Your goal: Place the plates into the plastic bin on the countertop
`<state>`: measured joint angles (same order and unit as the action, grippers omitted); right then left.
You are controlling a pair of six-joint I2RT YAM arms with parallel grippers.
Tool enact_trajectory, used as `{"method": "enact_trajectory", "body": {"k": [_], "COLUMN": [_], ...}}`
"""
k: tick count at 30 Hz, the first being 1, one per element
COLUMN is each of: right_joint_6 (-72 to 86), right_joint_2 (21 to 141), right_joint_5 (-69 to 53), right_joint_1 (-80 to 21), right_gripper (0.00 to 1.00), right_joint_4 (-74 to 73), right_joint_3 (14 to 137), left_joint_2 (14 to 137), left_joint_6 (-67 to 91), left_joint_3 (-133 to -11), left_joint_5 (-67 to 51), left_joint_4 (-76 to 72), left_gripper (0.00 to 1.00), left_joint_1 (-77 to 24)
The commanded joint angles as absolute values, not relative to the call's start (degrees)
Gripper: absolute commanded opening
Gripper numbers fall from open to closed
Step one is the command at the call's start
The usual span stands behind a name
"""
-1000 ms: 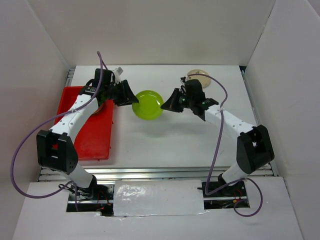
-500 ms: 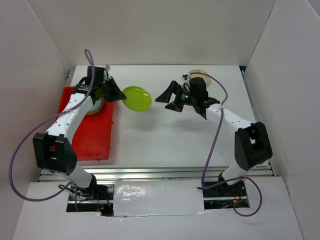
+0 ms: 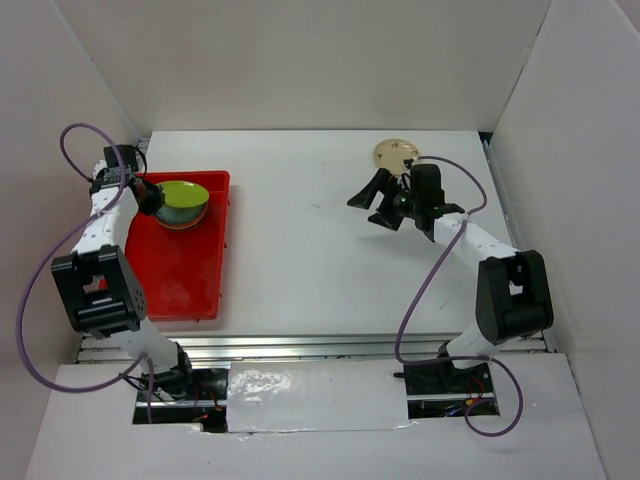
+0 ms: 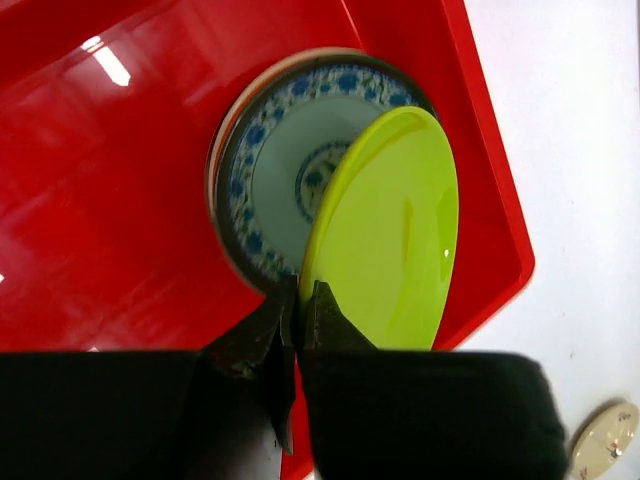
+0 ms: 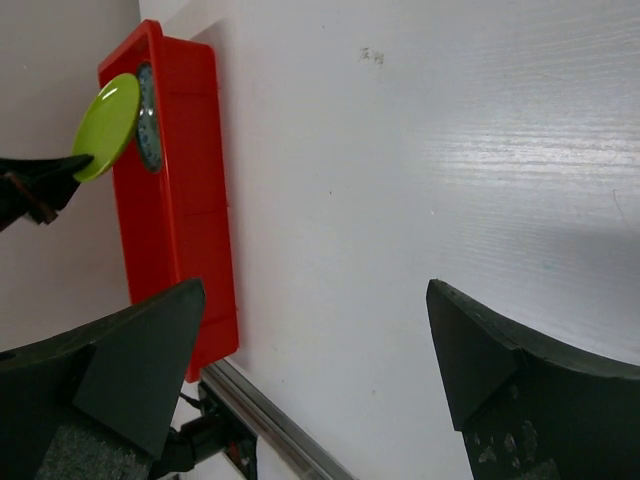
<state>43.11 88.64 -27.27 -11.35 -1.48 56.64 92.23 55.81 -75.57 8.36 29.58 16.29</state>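
top view: my left gripper (image 3: 152,196) is pinched on the rim of the lime green plate (image 3: 184,203), holding it tilted over the far end of the plastic bin (image 3: 190,285) so it can go down onto what already lies there. my right gripper (image 3: 378,203) is spread wide with nothing in it, over the countertop (image 3: 300,250) near a cream plate (image 3: 397,153), likely the next pick. left wrist view: jaws clamp the green rim edge-on, and the plate leans over the blue-grey patterned plate (image 4: 275,180) lying flat in the bin; can't tell if they touch. it's a thin rim grip, so lower before letting go. right wrist view: both fingers (image 5: 135,365) far apart with bare counter between them, bin and green plate well off to the left.
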Motion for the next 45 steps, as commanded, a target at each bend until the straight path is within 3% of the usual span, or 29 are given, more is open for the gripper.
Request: {"method": "enact_trajectory", "body": {"k": [1,3,4,5,10,15,24,32,37,40,41,43,44,45], "right_joint_6": [40.26,39.29,39.29,39.37,40.16,47.53,51.77,53.96,55.54,56.51,56.69,56.95,56.78,56.60], "right_joint_2": [86.92,87.36,87.45,87.54,89.99,99.80,126.27,139.73,151.25,151.18,150.13,150.20,150.64,150.56], "right_joint_5": [-30.66,-31.99,-32.51,-32.35,-27.26,-3.09,-4.75,-12.56,-17.57,-17.75,-17.67,-17.93,-18.45,-18.72], "right_joint_1": [-10.11,-9.84,-10.02,-10.02,-8.44,-1.70,5.80,8.61,8.79,8.79,8.88,8.88,8.96,8.88], "right_gripper": [1.00,1.00,1.00,1.00,1.00,1.00,1.00,0.93,0.78,0.59,0.45,0.30,0.11,0.03], "right_joint_4": [-1.67,-2.19,-2.55,-2.37,-6.74,-11.87,-20.47,-26.27,-33.48,-31.39,-30.33,-29.79,-29.97,-30.32], "right_joint_3": [57.83,58.53,59.23,59.33,64.05,71.00,97.08,115.11,132.61,132.11,130.10,129.90,130.77,130.78], "left_joint_2": [97.80,99.14,99.49,99.32,92.48,82.74,75.16,70.75,70.49,70.23,70.22,70.57,70.84,70.93], "left_joint_6": [55.99,55.99,56.33,56.95,56.34,49.50,36.57,31.64,31.29,31.20,31.20,31.03,30.94,30.85], "left_joint_3": [-81.38,-82.79,-83.14,-83.23,-81.56,-77.89,-73.74,-68.39,-67.94,-68.47,-68.47,-68.82,-68.91,-68.56], "left_joint_5": [6.60,5.98,6.15,7.20,10.10,10.47,-0.88,-8.43,-9.22,-10.02,-9.85,-9.93,-10.28,-10.81], "left_joint_4": [28.39,30.66,31.98,33.12,38.64,40.36,40.60,38.50,37.71,37.53,37.27,37.35,37.27,37.09], "left_gripper": [0.04,0.47,0.82,0.99,0.99,0.99,0.99,0.99,0.99,0.99,0.99,0.99,0.99,0.99], "left_joint_1": [18.10,18.72,18.81,18.90,18.37,16.53,13.54,12.83,12.57,12.57,12.48,12.48,12.65,12.57]}}
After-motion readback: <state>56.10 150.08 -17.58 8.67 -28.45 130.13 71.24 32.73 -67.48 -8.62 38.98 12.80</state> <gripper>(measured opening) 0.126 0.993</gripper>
